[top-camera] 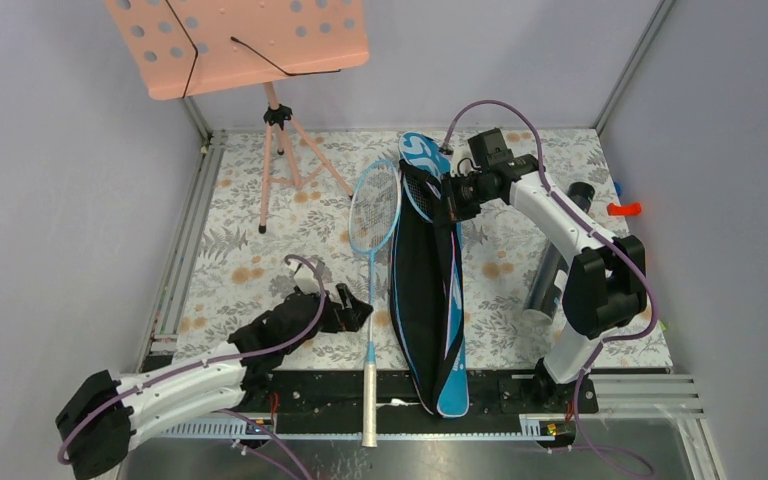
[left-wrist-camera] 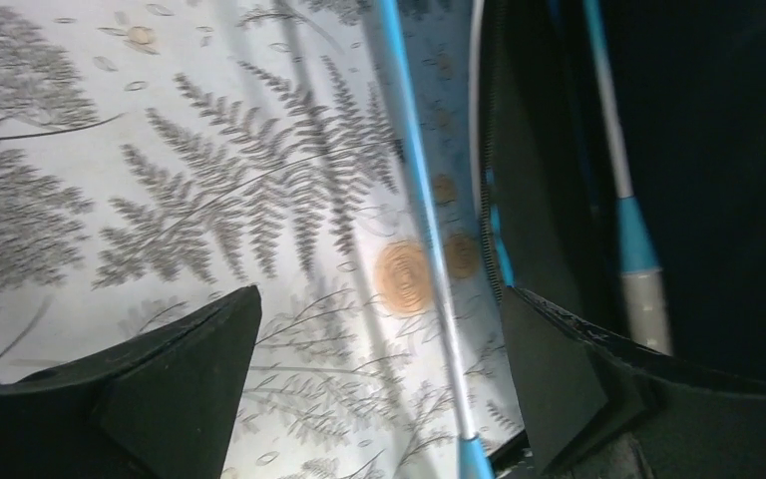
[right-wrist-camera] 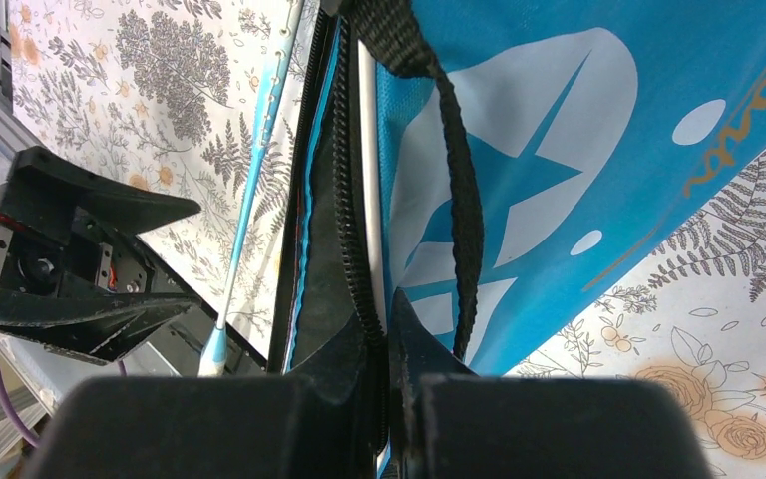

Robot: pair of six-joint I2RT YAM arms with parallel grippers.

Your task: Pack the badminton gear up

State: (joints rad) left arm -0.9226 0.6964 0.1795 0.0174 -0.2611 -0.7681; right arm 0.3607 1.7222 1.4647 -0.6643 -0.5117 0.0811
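Observation:
A light-blue racket (top-camera: pixel 372 262) lies on the floral cloth, head far, cream handle over the near rail. The blue SPORT bag (top-camera: pixel 452 380) lies right of it, unzipped, its black inside showing. A second racket (left-wrist-camera: pixel 630 230) lies inside the bag. My left gripper (top-camera: pixel 357 312) is open low over the cloth, its fingers just short of the loose racket's shaft (left-wrist-camera: pixel 429 249). My right gripper (top-camera: pixel 455 197) is shut on the bag's zipper edge (right-wrist-camera: pixel 354 249) near the bag's far end. The dark tube (top-camera: pixel 548 275) lies at the right. No shuttlecocks show.
The pink perforated music stand (top-camera: pixel 240 40) on its tripod stands at the back left. A small orange-red object (top-camera: pixel 622 209) lies at the far right edge. Metal rails (top-camera: pixel 620 390) border the cloth at the near and left sides. Grey walls close in all round.

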